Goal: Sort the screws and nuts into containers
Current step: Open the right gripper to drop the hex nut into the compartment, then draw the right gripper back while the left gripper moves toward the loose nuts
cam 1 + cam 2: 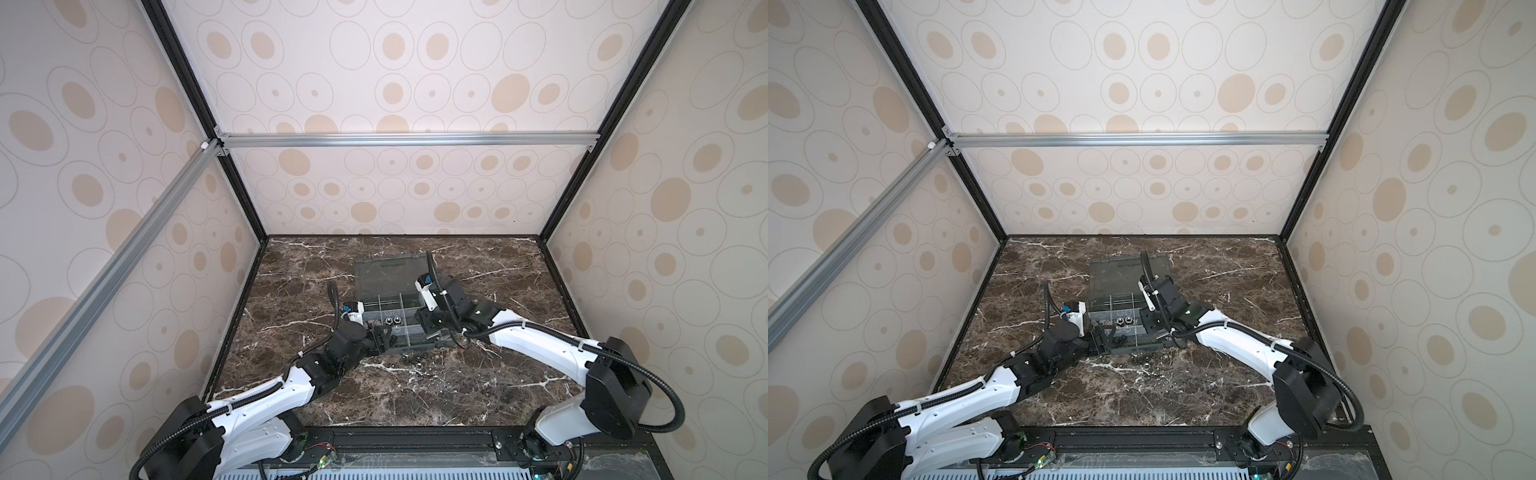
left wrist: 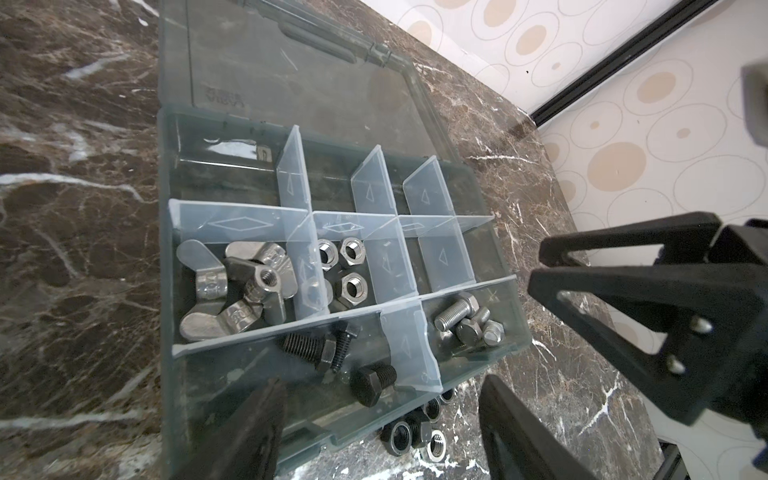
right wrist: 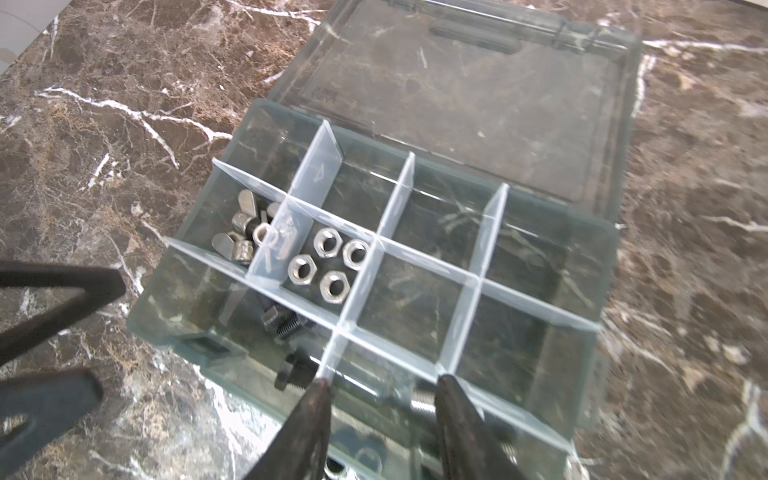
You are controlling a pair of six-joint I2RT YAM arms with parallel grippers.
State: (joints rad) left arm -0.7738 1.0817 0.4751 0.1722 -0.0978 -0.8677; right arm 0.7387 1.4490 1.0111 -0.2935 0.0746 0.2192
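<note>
Two robot arms meet over an open grey organizer box (image 2: 168,374) on a brown marble table (image 2: 62,208), the box's clear lid (image 2: 291,75) folded flat on the far side. The left hand (image 2: 380,432) hangs released above the box's near edge, its fingers spread wide with nothing between them, over a near-row compartment where black screws (image 2: 320,349) lie. The right hand (image 3: 384,415) hovers over the neighbouring near-row compartment, which holds a small heap of silver screws (image 2: 469,322). Its fingers stand moderately apart, and nothing is gripped between them. In the middle row, thin clear dividers (image 2: 299,274) separate a pile of silvery wing nuts (image 2: 237,286) in the end compartment from four silver hex nuts (image 3: 328,262) in the compartment beside it. A cluster of black nuts (image 2: 415,428) lies loose on the table, just outside the box's near wall and close below the left hand's open fingers. Both top views show that cluster as dark specks between the two arms, with the box beyond it and each arm reaching in from its own side.
</note>
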